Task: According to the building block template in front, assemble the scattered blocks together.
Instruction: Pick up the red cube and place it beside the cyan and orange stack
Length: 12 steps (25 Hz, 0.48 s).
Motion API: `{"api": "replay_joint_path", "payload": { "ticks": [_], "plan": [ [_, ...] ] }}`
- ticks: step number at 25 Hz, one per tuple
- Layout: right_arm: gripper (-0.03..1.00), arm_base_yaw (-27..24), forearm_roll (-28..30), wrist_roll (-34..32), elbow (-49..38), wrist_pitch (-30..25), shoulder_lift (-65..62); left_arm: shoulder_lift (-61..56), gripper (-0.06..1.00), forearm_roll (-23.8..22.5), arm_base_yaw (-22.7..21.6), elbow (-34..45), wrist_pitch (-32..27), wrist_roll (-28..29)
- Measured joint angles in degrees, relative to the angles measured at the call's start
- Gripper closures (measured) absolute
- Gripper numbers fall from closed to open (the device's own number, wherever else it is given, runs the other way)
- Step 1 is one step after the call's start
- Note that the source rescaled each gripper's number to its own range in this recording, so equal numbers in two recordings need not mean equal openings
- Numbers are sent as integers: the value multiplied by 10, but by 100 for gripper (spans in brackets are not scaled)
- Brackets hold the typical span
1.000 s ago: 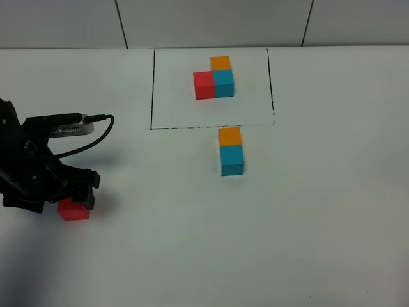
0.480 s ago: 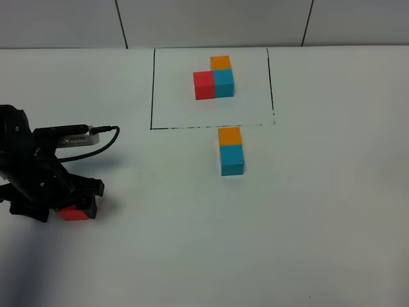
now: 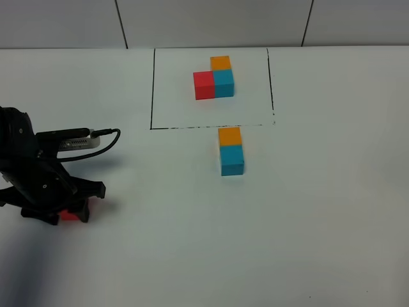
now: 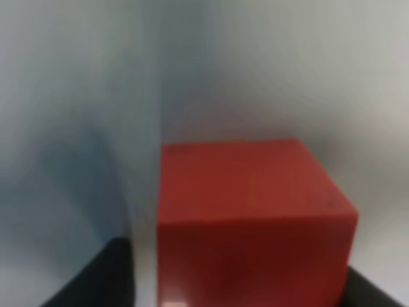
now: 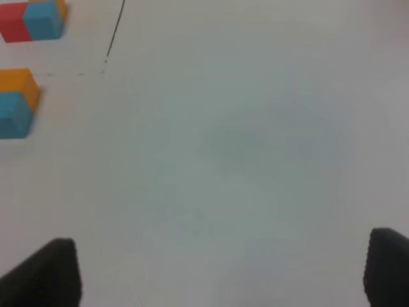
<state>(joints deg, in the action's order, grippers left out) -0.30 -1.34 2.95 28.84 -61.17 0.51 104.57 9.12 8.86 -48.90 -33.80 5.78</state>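
Note:
The building block template (image 3: 214, 77) is an orange, red and blue L-shaped trio inside a thin black rectangle at the back; it also shows in the right wrist view (image 5: 32, 22). The scattered orange cube (image 3: 230, 136) and blue cube (image 3: 232, 160) sit joined just in front of the frame. The scattered red cube (image 3: 69, 216) lies at the left, mostly hidden under my left gripper (image 3: 71, 212). In the left wrist view the red cube (image 4: 249, 211) sits between the open fingers (image 4: 102, 278), with a small gap on one side. My right gripper (image 5: 217, 275) is open and empty over bare table.
The white table (image 3: 307, 224) carries only the blocks and the drawn frame (image 3: 152, 89). A black cable (image 3: 96, 142) loops off the left arm. The right arm is out of the exterior high view.
My left gripper has sunk lower over the red cube and now covers most of it. The orange and blue cubes have not moved.

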Motion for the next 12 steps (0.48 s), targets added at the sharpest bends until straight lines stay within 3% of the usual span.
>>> {"api": "replay_joint_path", "payload": {
  "ticks": [1,5,8,12],
  "plan": [
    [17,0,0,0,0,0,0,0,94,0,0,0,-2,1],
    [17,0,0,0,0,0,0,0,94,-8,0,-9,-23,-52],
    [17,0,0,0,0,0,0,1,94,-13,4,-38,-44,-140],
    [17,0,0,0,0,0,0,1,94,-16,39,-93,-85,-314]
  ]
}}
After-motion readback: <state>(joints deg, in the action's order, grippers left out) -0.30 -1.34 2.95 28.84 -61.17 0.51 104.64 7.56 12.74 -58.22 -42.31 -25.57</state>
